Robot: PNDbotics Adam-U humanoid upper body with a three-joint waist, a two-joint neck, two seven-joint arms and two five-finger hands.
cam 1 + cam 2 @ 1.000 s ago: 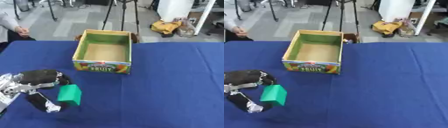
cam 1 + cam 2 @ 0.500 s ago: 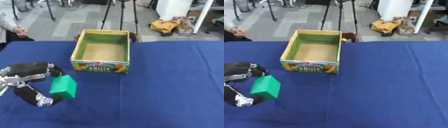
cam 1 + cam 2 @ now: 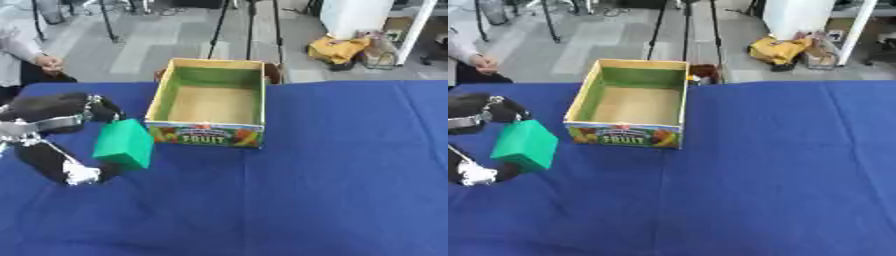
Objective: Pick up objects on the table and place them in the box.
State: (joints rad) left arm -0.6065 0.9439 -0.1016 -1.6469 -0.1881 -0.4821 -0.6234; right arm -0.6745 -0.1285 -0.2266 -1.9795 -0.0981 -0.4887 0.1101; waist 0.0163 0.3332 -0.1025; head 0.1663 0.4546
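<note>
Item: plain green rectangular block (image 3: 124, 143), pinched between fingers and thumb of our black-and-silver left hand (image 3: 54, 131), just left of the open cardboard fruit box (image 3: 211, 102) on the blue-clothed tabletop (image 3: 350, 175). Step: carrying. Next, we judge: move over box, release.

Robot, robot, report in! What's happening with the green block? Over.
Left hand shut on green block, held left of the fruit box. Box looks empty. Right hand out of view. Nothing between.
</note>
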